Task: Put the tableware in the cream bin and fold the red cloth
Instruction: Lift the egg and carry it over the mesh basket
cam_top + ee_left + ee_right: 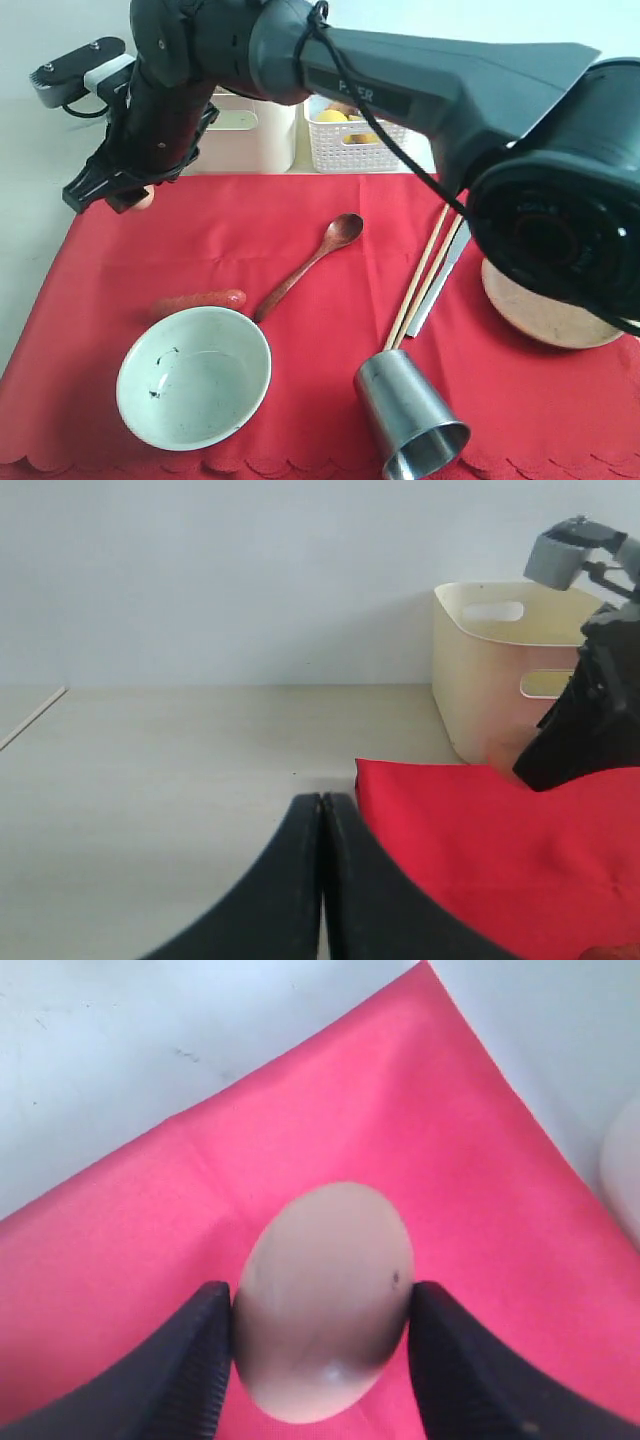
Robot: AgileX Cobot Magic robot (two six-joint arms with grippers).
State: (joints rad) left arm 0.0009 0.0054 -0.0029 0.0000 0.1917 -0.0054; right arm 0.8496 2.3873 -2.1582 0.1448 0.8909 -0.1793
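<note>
Reading the red cloth (200, 230) as a clock face in the exterior view, it covers most of the table and lies flat, unfolded. Past its far edge the cream bin (255, 140) stands at 11 o'clock. The white perforated basket (350, 148) is just beside it at 12, with yellow food inside.

None of the tableware is in the bin. The pale green bowl (195, 390) sits at 7 and the wooden plate (545, 315) at 4, partly behind my arm. The steel cup (410, 415) lies on its side at 5, and the wooden spoon (310, 262) is near the centre. The chopsticks (425, 275) and knife (440, 288) lie side by side toward 3.

My right gripper (320, 1310) is stretched across to the 10 o'clock corner, clamped on an egg (325, 1280), one finger either side of its widest part. My left gripper (322, 805), jaws pressed together and empty, hangs over bare table off the cloth.

I judge this step to be clearing the egg, likely into the basket. The squeeze should stay light, since a shell cracks easily. I should lift straight up, swing toward 12 well above the bin's rim, then lower the egg in rather than drop it.
</note>
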